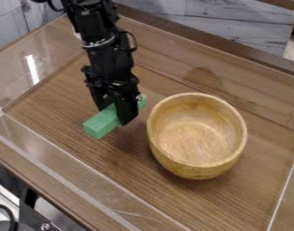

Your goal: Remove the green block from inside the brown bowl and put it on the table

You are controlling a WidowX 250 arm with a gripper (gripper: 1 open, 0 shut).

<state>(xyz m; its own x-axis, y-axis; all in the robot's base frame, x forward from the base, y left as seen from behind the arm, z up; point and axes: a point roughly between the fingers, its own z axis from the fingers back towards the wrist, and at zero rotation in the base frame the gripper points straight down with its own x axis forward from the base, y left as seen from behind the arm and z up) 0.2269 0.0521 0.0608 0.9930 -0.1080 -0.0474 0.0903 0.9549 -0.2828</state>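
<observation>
The green block [100, 125] sits low at the table [78, 167], left of the brown bowl [197, 134], tilted, with its upper right end between the black fingers of my gripper [118, 115]. The gripper is shut on that end and points steeply down. Whether the block's lower end touches the tabletop I cannot tell. The bowl stands upright and holds nothing, a little apart from the gripper.
Low clear acrylic walls [47, 135] run along the table's edges at the front left and the back. A grey marbled surface [234, 27] lies behind the far wall.
</observation>
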